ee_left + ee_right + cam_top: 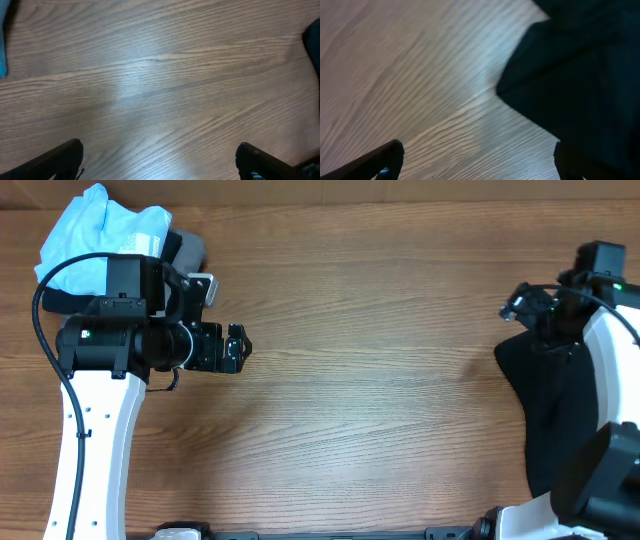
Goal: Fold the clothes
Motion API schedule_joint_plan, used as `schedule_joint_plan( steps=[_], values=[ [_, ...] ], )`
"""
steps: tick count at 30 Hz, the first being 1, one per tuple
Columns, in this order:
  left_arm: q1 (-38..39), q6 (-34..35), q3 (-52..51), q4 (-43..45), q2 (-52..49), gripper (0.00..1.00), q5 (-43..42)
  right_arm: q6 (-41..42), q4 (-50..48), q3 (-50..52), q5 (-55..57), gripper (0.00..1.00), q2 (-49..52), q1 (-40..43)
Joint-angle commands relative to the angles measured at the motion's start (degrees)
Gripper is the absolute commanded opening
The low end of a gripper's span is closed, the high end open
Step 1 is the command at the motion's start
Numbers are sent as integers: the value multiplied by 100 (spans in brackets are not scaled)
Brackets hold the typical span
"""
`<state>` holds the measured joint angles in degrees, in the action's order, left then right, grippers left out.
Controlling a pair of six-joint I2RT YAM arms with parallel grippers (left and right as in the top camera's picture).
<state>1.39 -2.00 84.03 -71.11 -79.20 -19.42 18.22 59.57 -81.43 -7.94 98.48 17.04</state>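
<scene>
**Inspection: shirt at right side of table, both of my grippers wide apart**

Item 1. The black polo shirt (pixel 540 415) lies bunched at the right side of the table (pixel 380 330). It runs from mid-depth toward the near edge. My right arm (pixel 610 380) crosses over its right part and hides it there. No collar, logo or hem mark can be made out from overhead. In the right wrist view the shirt (pixel 580 70) fills the upper right as dark folds, with one edge ending on the wood.

Item 2. Surroundings. A light blue shirt (pixel 100 230) sits crumpled in the far left corner. A grey garment (pixel 187 250) shows just beside it on its right. My left arm lies over the near part of both. They are well apart from the black shirt, with a broad span of wood between. A sliver of light blue (pixel 2 45) shows at the left edge of the left wrist view. A dark shape at that view's right edge cannot be identified.

Item 3. My right gripper (pixel 522 304) is at the far-left tip of the black shirt. Its fingers (pixel 380 160) stand wide apart with bare wood between them. The opposite finger merges with the dark cloth, and I cannot tell whether it touches the shirt.

Item 4. My left gripper (pixel 238 348) points right over bare table at the left side. Its fingers (pixel 57 160) are spread wide and grip nothing.
</scene>
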Motion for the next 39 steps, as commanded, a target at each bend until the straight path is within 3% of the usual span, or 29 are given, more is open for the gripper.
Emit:
schedule_joint_plan(
  steps=[1, 6, 15, 25, 29, 39],
  values=[
    [-24, 87, 155, -20, 28, 100, -162, 2, 7, -90, 7, 98, 448, 72],
    [-24, 92, 155, -28, 28, 100, -162, 9, -131, 48, 151, 84, 1078, 66],
    [-24, 92, 155, -111, 26, 100, -157, 437, -529, 48, 450, 75, 1742, 61],
    [-24, 90, 155, -111, 26, 100, -140, 540, -577, 48, 470, 4, 1937, -444],
    [-24, 72, 155, -114, 26, 100, -90, 538, -621, 2, 378, 4, 1928, -927],
    [-26, 94, 166, -243, 31, 100, 1683, 280, -841, -608, -1174, 4, 1908, -3713]
  ],
)
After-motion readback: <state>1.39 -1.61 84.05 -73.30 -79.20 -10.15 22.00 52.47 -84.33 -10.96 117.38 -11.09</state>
